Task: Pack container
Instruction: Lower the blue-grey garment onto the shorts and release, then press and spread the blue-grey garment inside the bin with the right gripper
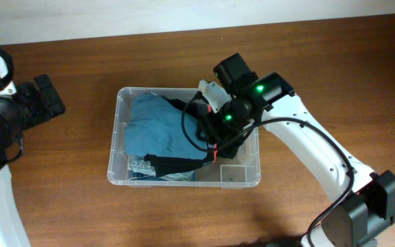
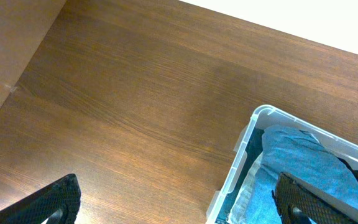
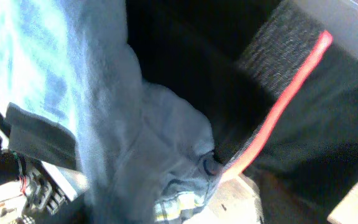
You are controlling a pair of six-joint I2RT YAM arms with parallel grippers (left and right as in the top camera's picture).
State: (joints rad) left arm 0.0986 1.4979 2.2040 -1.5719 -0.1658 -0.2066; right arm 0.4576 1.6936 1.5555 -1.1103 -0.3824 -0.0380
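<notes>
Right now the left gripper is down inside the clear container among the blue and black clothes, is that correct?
No: the right gripper is down inside the container among the blue and black clothes, as the overhead view shows; the left gripper is outside it.
</notes>
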